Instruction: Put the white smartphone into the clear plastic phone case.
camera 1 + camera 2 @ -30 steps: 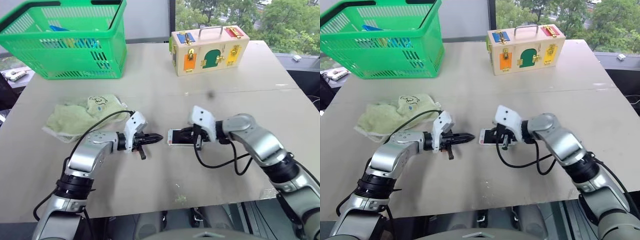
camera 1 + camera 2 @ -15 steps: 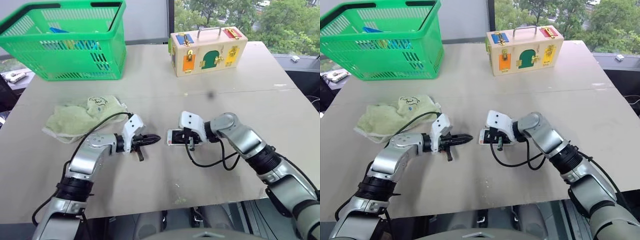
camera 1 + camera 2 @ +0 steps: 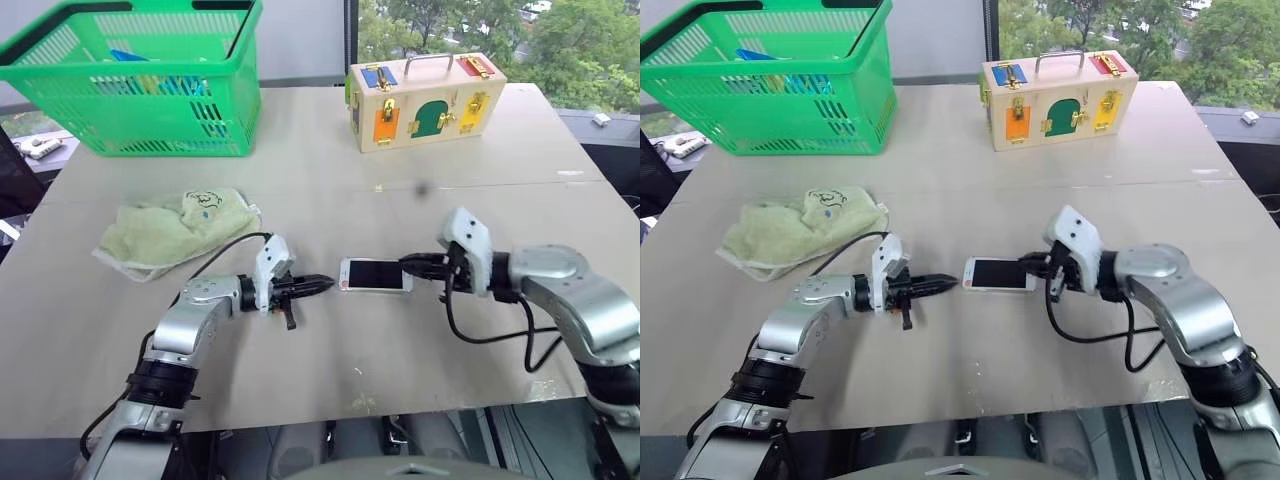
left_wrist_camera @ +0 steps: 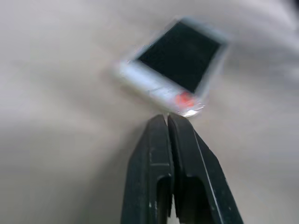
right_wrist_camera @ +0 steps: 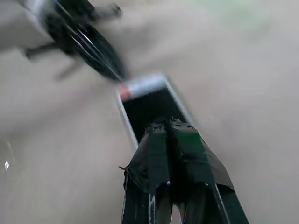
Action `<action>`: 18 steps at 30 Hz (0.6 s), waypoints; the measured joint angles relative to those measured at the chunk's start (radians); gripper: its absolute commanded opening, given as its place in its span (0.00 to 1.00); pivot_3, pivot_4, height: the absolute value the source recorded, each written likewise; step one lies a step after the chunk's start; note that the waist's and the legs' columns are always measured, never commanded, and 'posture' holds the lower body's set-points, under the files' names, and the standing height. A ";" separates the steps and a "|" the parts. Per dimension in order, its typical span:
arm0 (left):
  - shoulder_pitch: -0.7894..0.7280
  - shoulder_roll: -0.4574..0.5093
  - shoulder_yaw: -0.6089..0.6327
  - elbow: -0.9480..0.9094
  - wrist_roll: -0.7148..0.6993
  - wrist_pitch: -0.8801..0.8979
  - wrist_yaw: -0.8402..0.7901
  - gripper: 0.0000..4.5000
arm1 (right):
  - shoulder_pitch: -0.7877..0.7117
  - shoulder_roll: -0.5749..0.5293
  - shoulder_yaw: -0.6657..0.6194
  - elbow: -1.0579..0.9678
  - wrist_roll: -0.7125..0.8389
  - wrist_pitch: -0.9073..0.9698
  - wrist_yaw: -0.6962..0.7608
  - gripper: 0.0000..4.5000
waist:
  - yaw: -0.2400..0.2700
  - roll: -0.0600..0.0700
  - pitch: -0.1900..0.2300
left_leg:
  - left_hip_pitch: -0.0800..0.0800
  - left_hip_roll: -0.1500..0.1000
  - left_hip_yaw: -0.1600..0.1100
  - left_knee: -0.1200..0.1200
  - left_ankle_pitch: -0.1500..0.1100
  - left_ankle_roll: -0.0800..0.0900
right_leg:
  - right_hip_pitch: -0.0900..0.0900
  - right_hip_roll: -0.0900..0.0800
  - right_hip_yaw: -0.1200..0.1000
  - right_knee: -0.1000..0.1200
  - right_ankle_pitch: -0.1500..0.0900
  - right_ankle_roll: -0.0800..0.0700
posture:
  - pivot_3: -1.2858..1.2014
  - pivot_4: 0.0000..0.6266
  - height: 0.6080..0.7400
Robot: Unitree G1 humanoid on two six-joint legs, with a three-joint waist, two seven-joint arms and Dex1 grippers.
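Note:
The white smartphone (image 3: 375, 275) lies flat, black screen up, on the table's middle front. My left gripper (image 3: 325, 285) is shut, its tip just short of the phone's left end; the left wrist view has the shut tip (image 4: 167, 119) close to a glossy rim with a red dot on the phone (image 4: 180, 60). My right gripper (image 3: 408, 264) is shut, pointing left, its tip at the phone's right end. In the right wrist view the shut fingers (image 5: 154, 158) reach over that end of the phone (image 5: 149, 105). I cannot tell the clear plastic phone case apart from the phone.
A pale green cloth (image 3: 175, 230) lies left of the phone. A green basket (image 3: 140, 80) stands at the back left and a wooden latch box (image 3: 425, 100) at the back middle. The table's front edge (image 3: 350, 415) runs close below both arms.
My right arm has swung out to the right; its gripper, which lay over the phone, now sits at the phone's right end, leaving the screen uncovered. The left gripper has hardly moved.

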 measured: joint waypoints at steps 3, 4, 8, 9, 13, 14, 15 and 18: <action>-0.023 -0.010 -0.011 -0.044 -0.031 0.029 -0.029 0.02 | 0.055 -0.017 -0.020 -0.053 0.016 -0.004 -0.025 0.00 | -0.001 0.000 0.000 | 0.000 0.000 -0.001 0.000 0.000 0.000 | 0.000 0.003 0.000 0.000 0.000 0.000 | 0.52 0.24 1.00; -0.034 -0.015 -0.020 -0.042 -0.026 0.029 -0.028 0.02 | 0.063 -0.017 -0.020 -0.052 0.017 -0.004 -0.034 0.00 | 0.000 0.000 0.000 | 0.000 0.000 -0.001 0.000 0.000 0.000 | 0.000 0.004 0.000 0.000 0.000 0.000 | 0.52 0.24 1.00; -0.114 -0.069 -0.086 0.038 0.066 0.003 0.027 0.02 | 0.038 -0.017 0.012 -0.015 -0.007 -0.020 -0.076 0.00 | 0.005 0.000 0.000 | 0.000 -0.001 0.000 0.000 0.000 0.000 | 0.000 0.006 0.001 0.000 0.000 0.001 | 0.52 0.24 1.00; -0.129 -0.082 -0.099 0.060 0.081 0.003 0.044 0.02 | 0.024 -0.016 0.027 0.005 -0.017 -0.027 -0.086 0.00 | 0.005 -0.001 0.000 | 0.000 -0.001 0.000 0.000 0.000 0.000 | 0.000 0.006 0.001 0.000 0.000 0.001 | 0.52 0.24 1.00; -0.165 -0.097 -0.117 0.080 0.118 0.000 0.067 0.02 | -0.025 -0.009 0.079 0.093 -0.051 -0.047 -0.108 0.00 | 0.005 -0.001 0.000 | -0.001 -0.001 0.000 0.000 0.000 0.000 | 0.000 0.006 0.001 0.000 0.000 0.001 | 0.52 0.24 1.00; -0.169 -0.097 -0.121 0.080 0.124 0.001 0.071 0.02 | -0.032 -0.006 0.083 0.107 -0.054 -0.049 -0.108 0.00 | 0.006 -0.001 0.000 | -0.001 -0.001 0.000 0.000 0.000 0.000 | 0.000 0.006 0.000 0.000 0.000 0.001 | 0.52 0.24 1.00; -0.170 -0.095 -0.124 0.077 0.133 0.003 0.076 0.02 | -0.046 -0.006 0.093 0.126 -0.059 -0.050 -0.108 0.00 | 0.006 -0.001 0.000 | -0.001 -0.001 0.000 0.000 0.000 0.000 | 0.000 0.006 0.001 0.000 0.000 0.001 | 0.52 0.24 1.00; -0.174 -0.092 -0.133 0.068 0.147 0.004 0.082 0.02 | -0.072 -0.006 0.120 0.167 -0.068 -0.050 -0.105 0.00 | 0.006 -0.001 0.000 | -0.001 -0.001 0.000 0.000 0.000 0.000 | 0.000 0.006 0.001 0.000 0.000 0.001 | 0.52 0.24 1.00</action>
